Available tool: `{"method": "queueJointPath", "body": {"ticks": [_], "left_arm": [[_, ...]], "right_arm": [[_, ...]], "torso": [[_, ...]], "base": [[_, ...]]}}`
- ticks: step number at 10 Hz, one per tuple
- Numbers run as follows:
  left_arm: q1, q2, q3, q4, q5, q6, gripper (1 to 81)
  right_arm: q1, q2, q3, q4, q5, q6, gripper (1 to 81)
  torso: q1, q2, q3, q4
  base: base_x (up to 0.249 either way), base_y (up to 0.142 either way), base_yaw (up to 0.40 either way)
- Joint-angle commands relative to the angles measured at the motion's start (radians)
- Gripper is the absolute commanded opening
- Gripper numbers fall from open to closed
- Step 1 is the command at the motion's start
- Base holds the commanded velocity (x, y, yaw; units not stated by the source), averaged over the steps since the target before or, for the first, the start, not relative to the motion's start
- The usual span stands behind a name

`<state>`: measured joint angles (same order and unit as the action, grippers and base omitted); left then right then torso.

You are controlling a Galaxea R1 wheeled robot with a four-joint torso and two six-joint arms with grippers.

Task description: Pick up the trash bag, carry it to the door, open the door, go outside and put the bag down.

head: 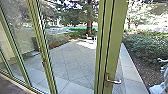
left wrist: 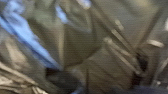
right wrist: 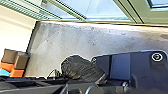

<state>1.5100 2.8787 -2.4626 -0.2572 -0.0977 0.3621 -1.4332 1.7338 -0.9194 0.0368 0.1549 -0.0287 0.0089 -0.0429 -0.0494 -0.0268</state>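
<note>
the black trash bag [right wrist: 81, 68] has its long axis slanting toward the robot's dark base [right wrist: 145, 72], rounded end away. whether either gripper is spread or pinching, i cannot tell.

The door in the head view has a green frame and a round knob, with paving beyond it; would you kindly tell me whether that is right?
The knob is wrong: the head view shows a lever handle on the door. The green frame and the paving beyond it are as you said.

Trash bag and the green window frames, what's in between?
In the right wrist view, grey floor shows between the trash bag and the green frames.
</note>
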Motion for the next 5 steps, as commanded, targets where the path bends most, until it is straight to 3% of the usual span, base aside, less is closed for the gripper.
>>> {"method": "queueJointPath", "body": {"ticks": [1, 5], "left_arm": [[-0.052, -0.002, 0.011, 0.007, 0.061, 0.000, 1.0], [-0.056, 0.001, -0.001, 0.003, 0.059, 0.000, 1.0]], "right_arm": [[0.177, -0.139, 0.108, 0.120, -0.123, -0.002, 81.1], [0.306, -0.178, 0.116, 0.291, -0.176, -0.002, 81.1]], "torso": [[0.000, 0.000, 0.000, 0.000], [0.000, 0.000, 0.000, 0.000]], "base": [[0.000, 0.000, 0.000], [0.000, 0.000, 0.000]]}}
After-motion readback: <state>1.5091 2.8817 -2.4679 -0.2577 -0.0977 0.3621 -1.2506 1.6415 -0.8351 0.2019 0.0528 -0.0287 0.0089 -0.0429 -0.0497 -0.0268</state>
